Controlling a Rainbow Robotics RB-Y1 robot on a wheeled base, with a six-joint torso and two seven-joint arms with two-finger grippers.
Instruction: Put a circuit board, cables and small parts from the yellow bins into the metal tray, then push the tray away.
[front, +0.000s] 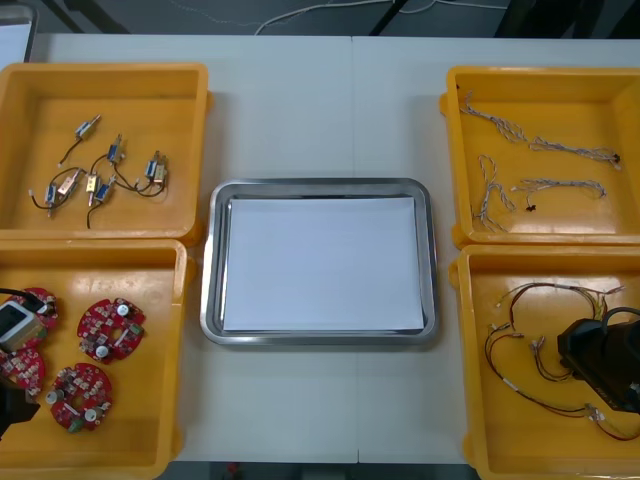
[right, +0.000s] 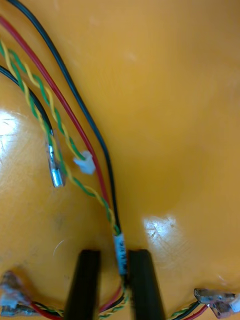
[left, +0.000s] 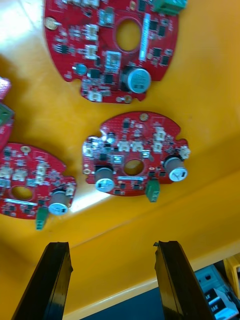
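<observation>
Front view: tray (front: 212, 260) lies at the centre of the table (front: 300, 110), white inside, with four yellow bins around it.
Parts bin (front: 150, 110): at 10 o'clock from the tray; small parts (front: 100, 170) with short wires lie spread on its floor.
Board bin (front: 150, 400): at 8 o'clock from the tray; it holds four round red boards (front: 110, 328).
Far bin (front: 560, 100): at 2 o'clock from the tray; loose twisted cables (front: 560, 185) lie in it.
Near bin (front: 540, 455): at 4 o'clock from the tray; it holds red, yellow and black wires.
Right gripper (right: 114, 285): down in the near bin, fingers almost closed and closing around the wires (right: 120, 252) at a white label; the bundle passes between both fingers.
Left gripper (left: 112, 280): at the 8 o'clock side of the board bin, above its wall; fingers wide apart, holding nothing. One board lies just beyond the fingertips, others near it.
</observation>
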